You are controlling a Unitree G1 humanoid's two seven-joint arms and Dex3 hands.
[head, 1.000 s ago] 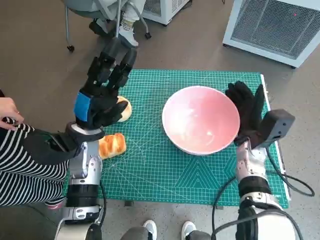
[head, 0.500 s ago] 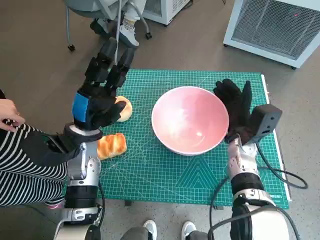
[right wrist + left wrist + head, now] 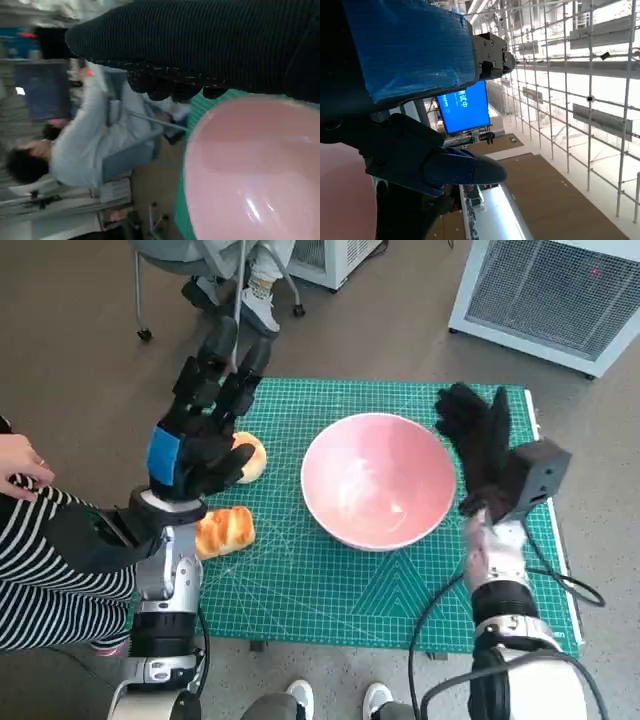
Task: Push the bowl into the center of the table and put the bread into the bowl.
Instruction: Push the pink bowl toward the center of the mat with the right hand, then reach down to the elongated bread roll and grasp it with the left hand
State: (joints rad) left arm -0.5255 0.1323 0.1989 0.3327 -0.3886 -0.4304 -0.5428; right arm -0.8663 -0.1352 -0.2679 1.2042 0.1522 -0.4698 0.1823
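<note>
The right hand (image 3: 478, 455) was flat and empty just beside the bowl (image 3: 378, 481), probably for shoving it toward mid-mat, while the left hand (image 3: 200, 435) hovered fingers spread, holding nothing, well above the table, pointing up and away from the bread (image 3: 226, 531).

**Both hands up, both empty**

Left hand (image 3: 200, 435): raised on an upright forearm, blue-taped back facing up, fingers extended and spread, holding nothing. Right hand (image 3: 478, 445): gloved, fingers straight and slightly apart, pointing away from the body, nothing held. Right forearm rises near-vertical from below, wrist camera block on its outer side.
</note>
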